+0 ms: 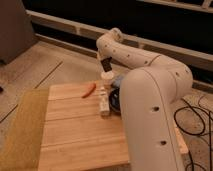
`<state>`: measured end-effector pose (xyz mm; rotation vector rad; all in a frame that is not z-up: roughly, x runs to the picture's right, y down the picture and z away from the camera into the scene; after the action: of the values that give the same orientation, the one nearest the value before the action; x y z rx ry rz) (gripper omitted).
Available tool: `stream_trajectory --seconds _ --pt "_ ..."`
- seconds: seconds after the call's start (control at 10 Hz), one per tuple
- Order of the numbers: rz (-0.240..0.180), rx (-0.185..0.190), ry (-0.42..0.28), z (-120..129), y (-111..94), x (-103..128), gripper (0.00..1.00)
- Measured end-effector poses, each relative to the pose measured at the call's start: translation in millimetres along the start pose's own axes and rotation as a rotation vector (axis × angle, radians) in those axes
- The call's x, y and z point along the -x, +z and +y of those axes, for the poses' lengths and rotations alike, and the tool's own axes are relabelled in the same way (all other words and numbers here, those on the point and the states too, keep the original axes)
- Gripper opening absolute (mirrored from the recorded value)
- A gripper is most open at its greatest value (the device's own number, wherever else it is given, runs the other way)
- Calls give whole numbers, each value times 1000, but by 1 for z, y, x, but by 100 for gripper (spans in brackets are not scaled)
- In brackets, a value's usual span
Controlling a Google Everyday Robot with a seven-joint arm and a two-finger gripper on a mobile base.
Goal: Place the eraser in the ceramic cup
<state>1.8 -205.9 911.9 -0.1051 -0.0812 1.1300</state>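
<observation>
My gripper (105, 65) hangs at the back edge of the wooden table, just above the ceramic cup (106, 77), a small white cylinder standing upright. The gripper is shut on a small dark block, the eraser (105, 66), which sits right over the cup's mouth. The big white arm sweeps in from the lower right and hides the table's right side.
An orange-red curved stick (89, 90) lies left of the cup. A white tube (104, 103) lies in front of the cup, beside a dark bowl (114, 98) half hidden by the arm. The wooden table (75, 130) has a yellow-green strip (22, 130) on its left. Black cables (192, 122) lie on the floor at the right.
</observation>
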Motion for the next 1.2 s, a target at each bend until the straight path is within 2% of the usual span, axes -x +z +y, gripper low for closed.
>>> stream_trajectory --seconds 0.4,0.9,1.2 --pt "29 33 -23 -6 13 -4 0" --pt "53 107 -43 12 36 -2 0" --pt "66 122 -41 11 43 -4 0"
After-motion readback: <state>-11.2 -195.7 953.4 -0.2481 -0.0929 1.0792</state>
